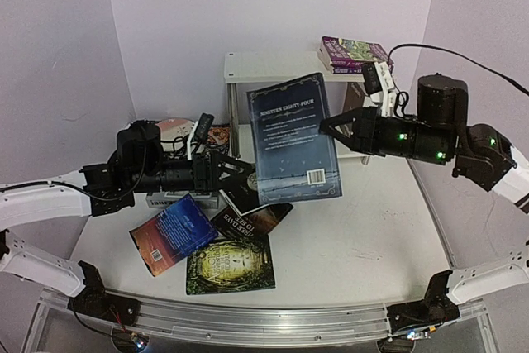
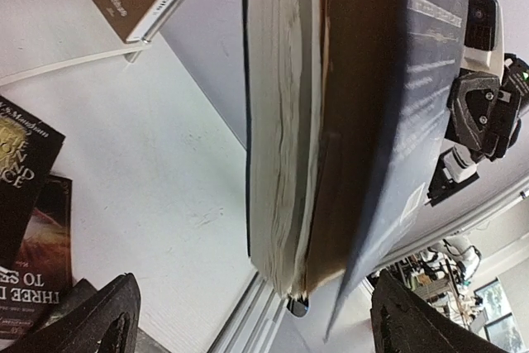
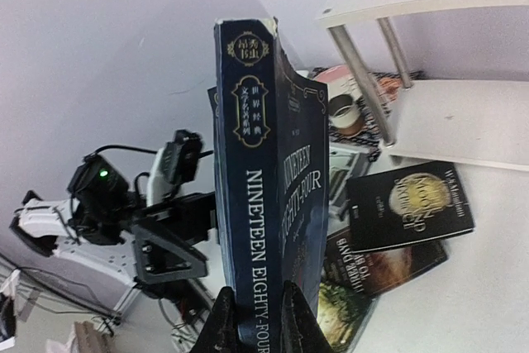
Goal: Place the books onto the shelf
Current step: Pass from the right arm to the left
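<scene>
Currently my right gripper (image 3: 256,320) pinches the dark blue book (image 1: 293,138) at its spine, aloft before the shelf (image 1: 264,68), while my left gripper (image 2: 256,312) gapes empty; it looks light with floppy covers, so the spine seems the soundest hold.

Matt-covered book (image 1: 293,142), yellowed paper edges — shiny metal shelf legs (image 3: 354,72)

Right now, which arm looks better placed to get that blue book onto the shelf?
The right one. The right fingers are shut on the blue book, close to the shelf. The left fingers stand open near the book's other edge, gripping nothing.
</scene>
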